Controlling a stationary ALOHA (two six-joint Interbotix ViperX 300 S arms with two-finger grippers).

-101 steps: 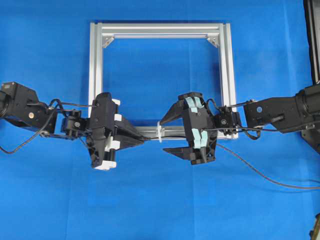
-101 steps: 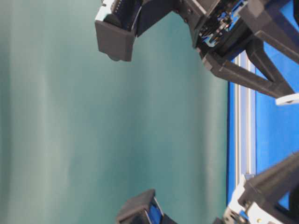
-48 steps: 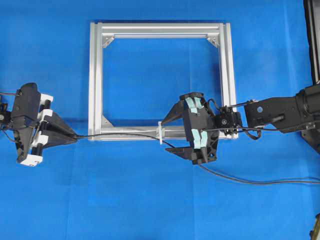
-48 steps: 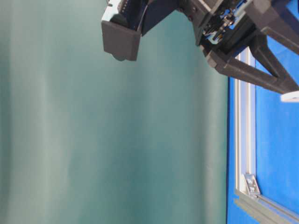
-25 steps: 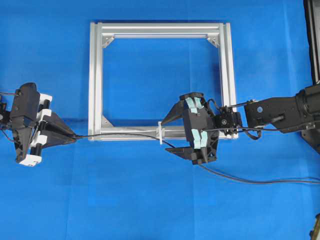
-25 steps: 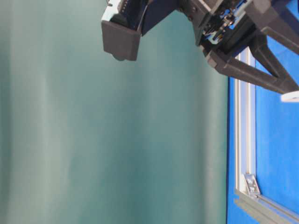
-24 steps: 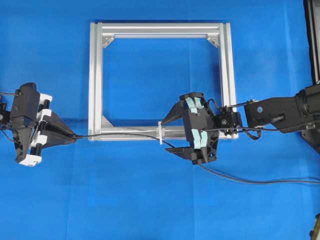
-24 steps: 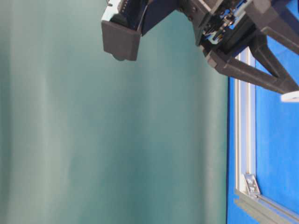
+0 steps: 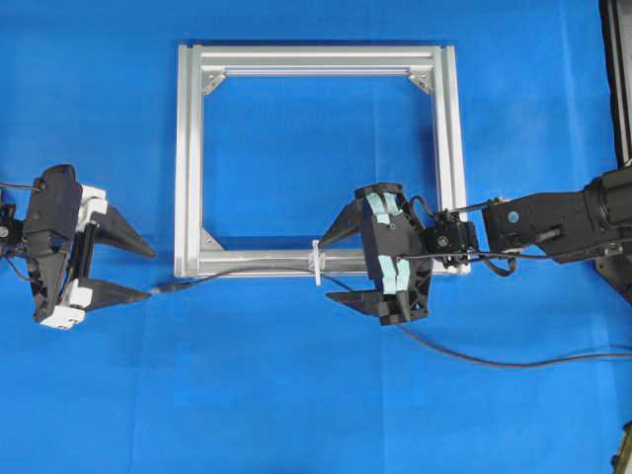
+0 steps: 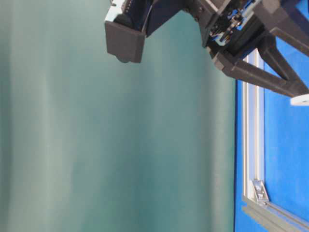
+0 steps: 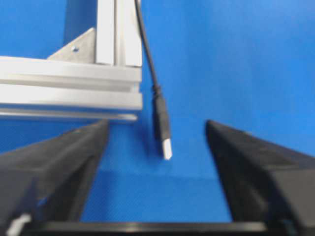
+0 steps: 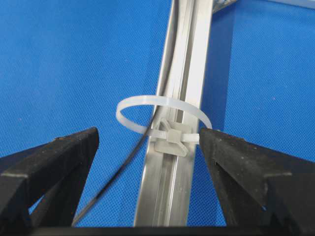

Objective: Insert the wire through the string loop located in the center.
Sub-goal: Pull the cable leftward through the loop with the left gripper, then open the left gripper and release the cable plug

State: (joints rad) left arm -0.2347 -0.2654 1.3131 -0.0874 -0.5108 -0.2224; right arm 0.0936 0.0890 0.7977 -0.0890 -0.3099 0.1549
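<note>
The black wire (image 9: 247, 269) runs along the frame's front rail (image 9: 262, 261) and through the white string loop (image 9: 316, 263). It then passes under my right gripper (image 9: 326, 268) and trails off to the right. Its plug end (image 9: 166, 288) lies loose on the blue cloth, just left of the frame's corner. My left gripper (image 9: 152, 274) stands open around that spot, and its wrist view shows the plug (image 11: 162, 125) lying between the spread jaws, touching neither. My right gripper (image 12: 148, 135) is open, with a finger on each side of the loop (image 12: 162, 115) and the wire (image 12: 123, 172) threaded through it.
The square aluminium frame (image 9: 188, 148) lies flat on the blue cloth. A dark post (image 9: 620, 79) stands at the right edge. The table-level view shows one frame rail (image 10: 253, 121) below my right arm, with a green backdrop filling the left.
My left gripper has opened and let go of the wire. The plug has dropped onto the cloth and the wire has slackened. The right arm has not moved.
</note>
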